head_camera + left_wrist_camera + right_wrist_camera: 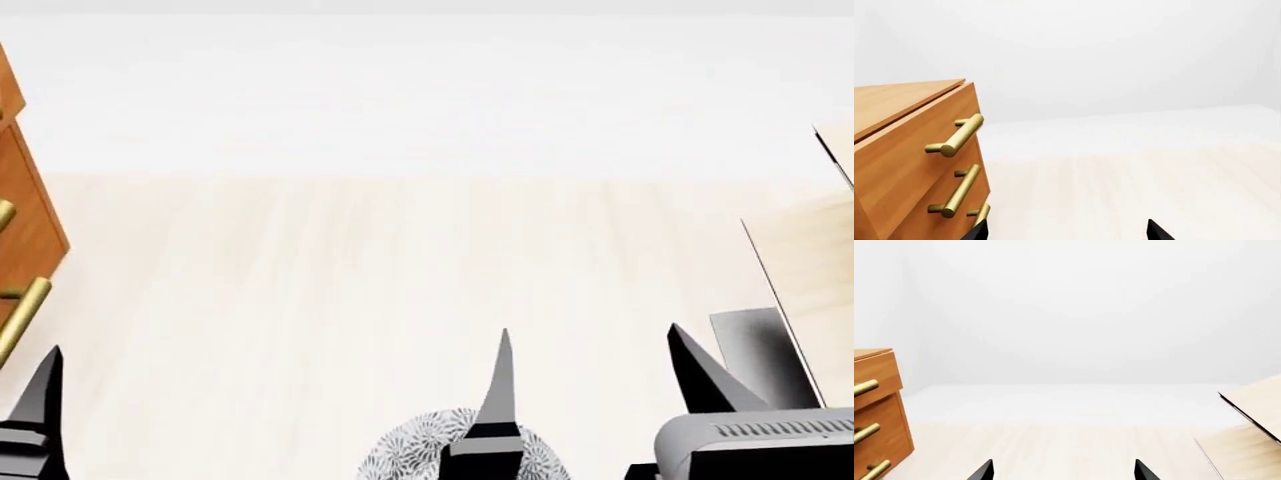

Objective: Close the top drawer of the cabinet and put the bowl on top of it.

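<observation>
The orange-brown cabinet stands at the left, also seen as the cabinet and the cabinet. Its top drawer carries a brass bar handle; how far it is pulled out I cannot tell. The patterned bowl lies on the floor at the head view's bottom edge, partly hidden behind one finger of my right gripper. My left gripper is open and empty, to the right of the cabinet's drawers. My right gripper is open and empty, above the bowl.
A pale wood structure with a dark grey part stands at the right; the same pale structure appears in the right wrist view. The pale floor stretches between it and the cabinet. Lower drawers have like handles.
</observation>
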Controlling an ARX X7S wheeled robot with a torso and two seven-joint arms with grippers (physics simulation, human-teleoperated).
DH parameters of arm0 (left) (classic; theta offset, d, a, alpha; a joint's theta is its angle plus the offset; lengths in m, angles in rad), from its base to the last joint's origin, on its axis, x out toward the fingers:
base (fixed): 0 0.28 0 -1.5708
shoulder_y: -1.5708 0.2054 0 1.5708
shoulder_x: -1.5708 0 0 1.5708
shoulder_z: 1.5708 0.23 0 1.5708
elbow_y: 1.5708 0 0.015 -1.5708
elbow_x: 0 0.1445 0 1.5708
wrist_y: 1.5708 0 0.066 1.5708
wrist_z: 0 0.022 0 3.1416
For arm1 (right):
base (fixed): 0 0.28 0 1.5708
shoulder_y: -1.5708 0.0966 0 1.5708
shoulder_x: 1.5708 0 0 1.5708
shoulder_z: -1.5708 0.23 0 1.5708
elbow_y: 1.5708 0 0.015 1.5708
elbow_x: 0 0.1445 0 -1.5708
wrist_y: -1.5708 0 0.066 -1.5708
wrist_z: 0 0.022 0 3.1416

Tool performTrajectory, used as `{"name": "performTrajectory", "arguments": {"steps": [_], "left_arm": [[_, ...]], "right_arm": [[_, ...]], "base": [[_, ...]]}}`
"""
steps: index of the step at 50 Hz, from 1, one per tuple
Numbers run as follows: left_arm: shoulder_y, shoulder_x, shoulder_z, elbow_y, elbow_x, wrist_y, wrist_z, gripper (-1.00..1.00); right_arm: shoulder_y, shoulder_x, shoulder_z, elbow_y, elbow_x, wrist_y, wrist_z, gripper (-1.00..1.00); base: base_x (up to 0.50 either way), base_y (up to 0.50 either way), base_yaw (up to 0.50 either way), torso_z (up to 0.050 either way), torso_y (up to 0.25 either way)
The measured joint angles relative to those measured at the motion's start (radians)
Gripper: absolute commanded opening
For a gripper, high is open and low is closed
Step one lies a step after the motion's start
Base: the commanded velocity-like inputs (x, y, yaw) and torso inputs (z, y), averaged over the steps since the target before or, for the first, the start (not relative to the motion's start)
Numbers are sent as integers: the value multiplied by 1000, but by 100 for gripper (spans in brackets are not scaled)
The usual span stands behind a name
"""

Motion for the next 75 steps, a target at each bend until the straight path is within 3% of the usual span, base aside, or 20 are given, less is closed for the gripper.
{"name": "performTrajectory", "arguments": {"steps": [16,25,36,75], "left_arm": [[17,6,34,-21,99,25,69,100],[-42,-5,257,-253,422,194,255,100],[-76,-10,376,-396,607,292,353,100],[-152,-43,442,-595,756,384,429,100]], "right_arm": [[-19,13,-39,7,-49,-30,-11,100],[-79,6,-64,19,-136,-57,-69,100],[-115,13,-75,25,-179,-82,-98,100],[-146,29,-118,47,-233,-128,-123,100]], "base": [[134,0,0,0,0],[0,0,0,0,0],[0,0,0,0,0],[0,0,0,0,0]]}}
